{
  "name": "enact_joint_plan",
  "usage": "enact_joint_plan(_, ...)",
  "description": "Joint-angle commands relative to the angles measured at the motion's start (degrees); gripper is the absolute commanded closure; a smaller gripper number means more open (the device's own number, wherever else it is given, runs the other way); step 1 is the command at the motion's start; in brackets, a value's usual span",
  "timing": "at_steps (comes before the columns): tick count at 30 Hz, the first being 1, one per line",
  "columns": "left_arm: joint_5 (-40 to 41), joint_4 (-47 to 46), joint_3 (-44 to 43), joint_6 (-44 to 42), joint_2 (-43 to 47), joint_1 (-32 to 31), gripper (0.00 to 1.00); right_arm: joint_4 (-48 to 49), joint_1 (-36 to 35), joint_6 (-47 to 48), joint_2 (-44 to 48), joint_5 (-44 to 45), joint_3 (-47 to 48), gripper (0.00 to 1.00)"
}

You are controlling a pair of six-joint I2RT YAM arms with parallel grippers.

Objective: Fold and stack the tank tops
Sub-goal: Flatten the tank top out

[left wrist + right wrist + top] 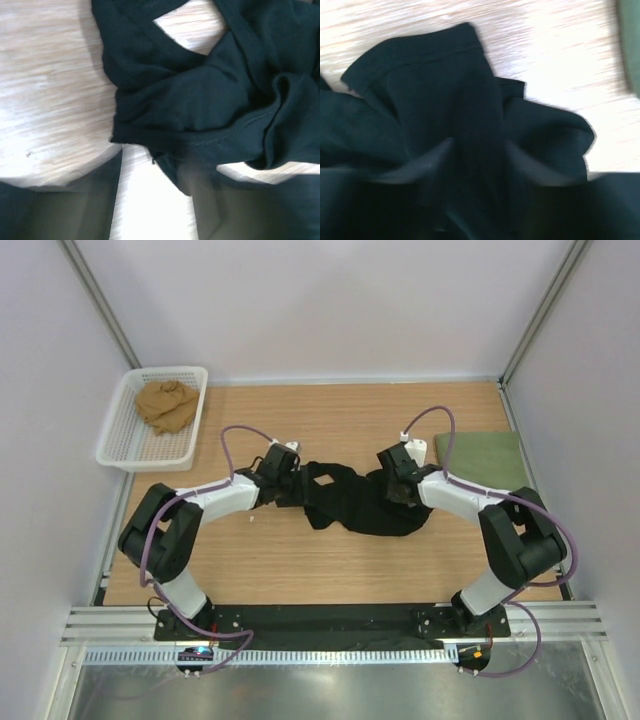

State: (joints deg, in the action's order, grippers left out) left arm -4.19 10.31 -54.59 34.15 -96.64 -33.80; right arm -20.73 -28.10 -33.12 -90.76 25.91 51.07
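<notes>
The plain black tank top [355, 502] lies crumpled on the wooden table between my two grippers. The olive green tank top [485, 458] lies folded flat at the right edge; a sliver shows in the right wrist view [633, 45]. My left gripper [284, 476] is at the black top's left edge. In the left wrist view the jaws [155, 200] stand apart over bare table, with a corner of black cloth [200, 95] hanging into the gap. My right gripper [401, 481] is at the top's right side, its jaws [479, 150] closing on a ridge of black cloth [430, 85].
A white mesh basket [118, 445] stands at the back left with a tan cloth [166, 405] in it. Purple cables loop over both arms. Walls close in the table on the left, back and right.
</notes>
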Motion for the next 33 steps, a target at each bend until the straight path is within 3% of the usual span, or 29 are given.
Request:
enact_joint_plan(1, -4.51, -3.79, 1.24, -1.28, -0.03, 1.37, 0.67, 3.15, 0.24, 1.57, -1.34, -1.74, 2.27, 0.72)
enact_joint_plan(3, -5.39, -3.98, 1.76, -0.84, -0.57, 2.86, 0.85, 2.89, 0.15, 1.4, -1.61, -0.34, 2.89, 0.99)
enact_joint_plan(5, -6.01, -5.55, 2.73, 0.73, 0.39, 5.05, 1.0, 3.5, 0.15, 1.22, 0.23, -0.07, 2.9, 0.99)
enact_joint_plan(11, -3.91, -12.23, 11.68, 6.61, 8.65, 13.47, 1.0, 13.05, 0.24, 3.06, 11.27, -1.83, 1.41, 0.99)
enact_joint_plan(16, 2.78, -19.26, 22.14, 9.01, 24.9, 17.81, 1.0, 22.03, 0.32, 2.01, 21.23, 0.71, -5.44, 0.99)
enact_joint_plan(18, 1.11, -21.28, 24.0, 6.99, 26.85, 16.41, 0.87, 22.05, 0.59, 1.57, 23.34, 3.17, -7.99, 0.99)
enact_joint_plan(19, 0.67, -21.55, 23.74, 6.37, 26.77, 15.44, 0.61, 22.57, 0.67, 0.96, 23.96, 3.96, -10.53, 0.99)
enact_joint_plan(22, -1.51, -22.17, 21.02, 4.52, 21.61, 11.22, 0.31, 26.79, 0.68, -0.01, 27.03, 6.69, -16.41, 0.99)
enact_joint_plan(27, -6.79, -22.17, 14.27, 4.96, 9.91, 8.75, 0.21, 30.13, 0.76, 0.17, 30.11, 8.01, -20.13, 0.99)
enact_joint_plan(30, -8.46, -22.08, 10.22, 5.84, 2.97, 8.49, 0.21, 31.71, 0.68, -0.01, 30.99, 7.49, -21.62, 0.99)
enact_joint_plan(33, -9.79, -21.65, 8.1, 6.28, -1.26, 8.14, 0.31, 32.68, 0.68, 0.08, 31.61, 7.14, -22.68, 0.99)
